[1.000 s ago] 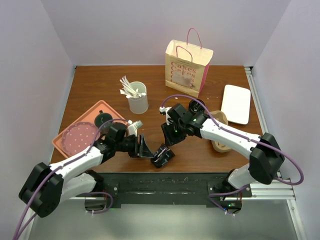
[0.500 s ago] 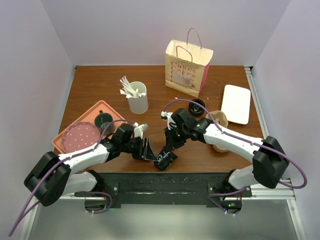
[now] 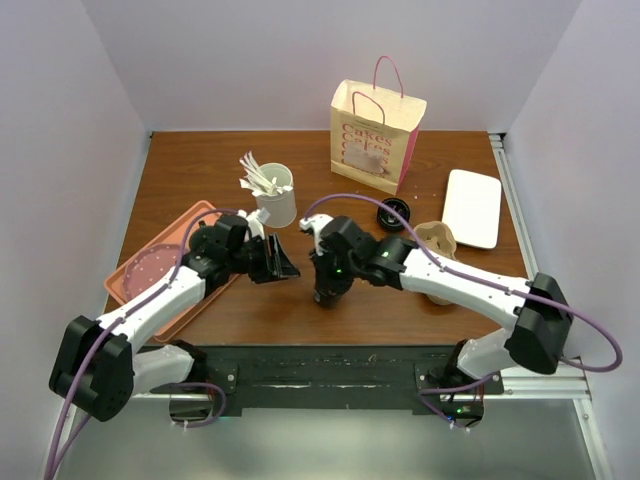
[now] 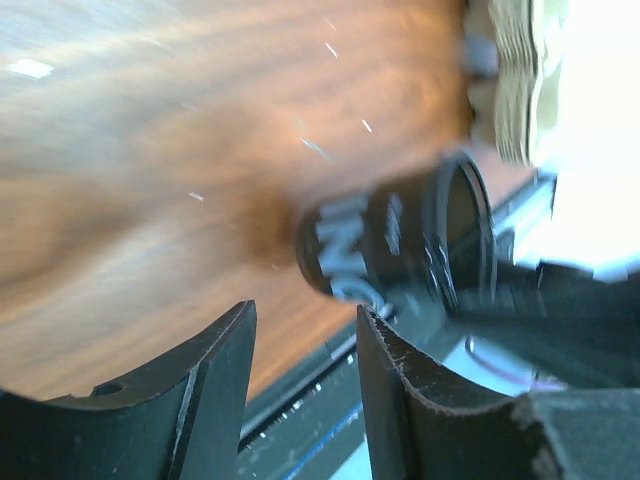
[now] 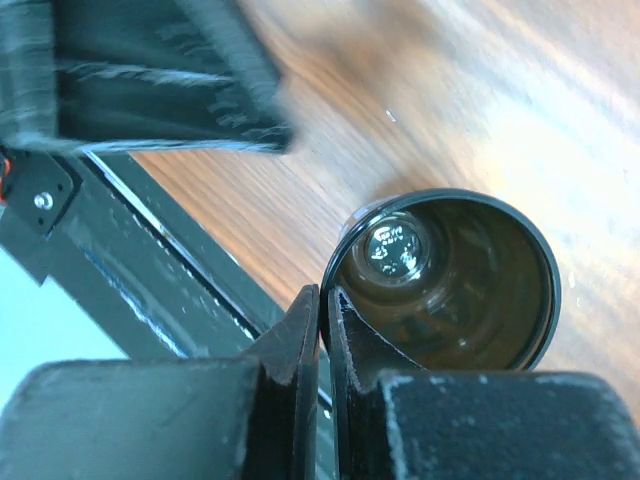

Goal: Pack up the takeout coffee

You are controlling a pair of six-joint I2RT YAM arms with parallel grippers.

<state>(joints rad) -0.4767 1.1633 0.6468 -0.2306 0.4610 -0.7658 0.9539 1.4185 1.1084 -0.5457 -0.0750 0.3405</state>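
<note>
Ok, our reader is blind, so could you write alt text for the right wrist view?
The right gripper pinches its jaws on the rim of an open dark coffee cup, viewed from above against the wooden table.

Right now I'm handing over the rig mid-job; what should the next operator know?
Right gripper: shut on the rim of the dark coffee cup, near the table's front edge; no lid on it.
Left gripper: open, empty, facing the cup.
Done: cup grasped.
Left: pack it, probably into the pulp carrier or paper bag; it is in neither yet.
</note>
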